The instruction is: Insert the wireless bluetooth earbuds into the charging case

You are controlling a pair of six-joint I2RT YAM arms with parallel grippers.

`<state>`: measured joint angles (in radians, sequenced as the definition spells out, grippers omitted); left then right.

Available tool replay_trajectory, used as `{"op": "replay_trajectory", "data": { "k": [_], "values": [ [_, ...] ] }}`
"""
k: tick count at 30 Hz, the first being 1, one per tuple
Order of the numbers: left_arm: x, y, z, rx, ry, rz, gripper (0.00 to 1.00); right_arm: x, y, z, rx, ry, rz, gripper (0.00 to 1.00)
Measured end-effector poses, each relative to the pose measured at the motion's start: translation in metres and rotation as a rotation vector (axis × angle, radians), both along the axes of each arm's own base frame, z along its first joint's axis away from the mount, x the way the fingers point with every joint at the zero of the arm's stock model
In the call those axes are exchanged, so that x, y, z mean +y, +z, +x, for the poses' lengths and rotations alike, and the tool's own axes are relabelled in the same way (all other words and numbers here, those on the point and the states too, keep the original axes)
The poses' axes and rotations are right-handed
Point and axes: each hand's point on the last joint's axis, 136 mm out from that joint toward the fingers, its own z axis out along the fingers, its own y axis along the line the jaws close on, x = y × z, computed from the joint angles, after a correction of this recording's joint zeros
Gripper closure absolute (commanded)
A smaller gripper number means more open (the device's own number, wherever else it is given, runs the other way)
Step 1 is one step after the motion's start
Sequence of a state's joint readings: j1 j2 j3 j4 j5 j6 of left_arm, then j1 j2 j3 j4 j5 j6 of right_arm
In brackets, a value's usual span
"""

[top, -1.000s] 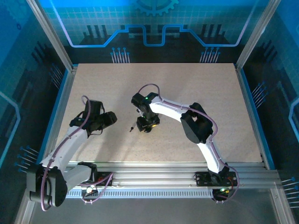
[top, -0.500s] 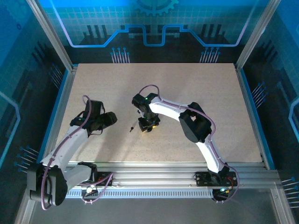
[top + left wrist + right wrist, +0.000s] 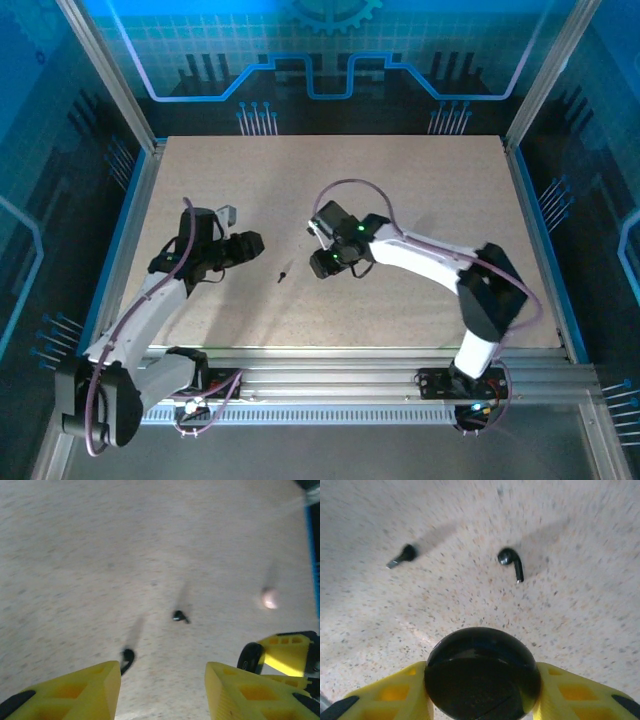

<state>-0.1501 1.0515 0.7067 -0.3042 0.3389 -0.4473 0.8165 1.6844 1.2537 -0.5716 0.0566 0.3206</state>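
The right end effector was clamped on a round black charging case and held it low over the bench. Just ahead of the case, two earbuds lay loose on the bench and apart from each other. One black earbud had its stem pointing back toward the case, and a second black earbud lay further to the left of that wrist view. Neither was in the case or touching it.

The left end effector had its fingers spread with nothing between them. It hung higher than the right one and faced the same pair, with one earbud lying just beyond its left finger. Further off sat a pale pink blob, probably a pink earbud, though it was too smeared to be sure.

The step in hand appeared to be the first pick: the case was secured, but no earbud had been lifted. The next move would call for the empty left end effector to come to the case and grip it, while the right arm kept the case steady. Whether the lid stood open could not be told.
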Motion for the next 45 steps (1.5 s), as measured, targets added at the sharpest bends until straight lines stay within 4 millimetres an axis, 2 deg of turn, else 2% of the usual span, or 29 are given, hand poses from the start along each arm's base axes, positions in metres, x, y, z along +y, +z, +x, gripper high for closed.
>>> {"op": "replay_trajectory", "data": {
  "k": [3, 8, 12, 18, 26, 37, 45],
  "values": [
    [-0.023, 0.019, 0.0, -0.084, -0.108, -0.053, 0.52, -0.005, 0.021, -0.002, -0.13, 0.069, 0.082, 0.6],
    [-0.056, 0.042, -0.006, -0.188, -0.272, -0.102, 0.52, -0.019, 0.037, 0.005, -0.302, 0.185, 0.144, 0.6],
    [-0.079, 0.052, -0.01, -0.239, -0.373, -0.121, 0.53, -0.026, 0.05, 0.011, -0.431, 0.304, 0.161, 0.6],
    [-0.108, 0.061, -0.02, -0.3, -0.475, -0.144, 0.52, -0.019, 0.081, 0.008, -0.63, 0.489, 0.153, 0.61],
    [-0.126, 0.058, -0.024, -0.308, -0.53, -0.155, 0.54, -0.013, 0.095, 0.009, -0.75, 0.595, 0.129, 0.61],
    [-0.145, 0.064, -0.026, -0.332, -0.581, -0.168, 0.57, -0.003, 0.096, -0.001, -0.788, 0.682, 0.116, 0.61],
    [-0.145, 0.063, -0.022, -0.331, -0.559, -0.146, 0.64, 0.001, 0.098, -0.003, -0.796, 0.707, 0.099, 0.61]
  ]
}}
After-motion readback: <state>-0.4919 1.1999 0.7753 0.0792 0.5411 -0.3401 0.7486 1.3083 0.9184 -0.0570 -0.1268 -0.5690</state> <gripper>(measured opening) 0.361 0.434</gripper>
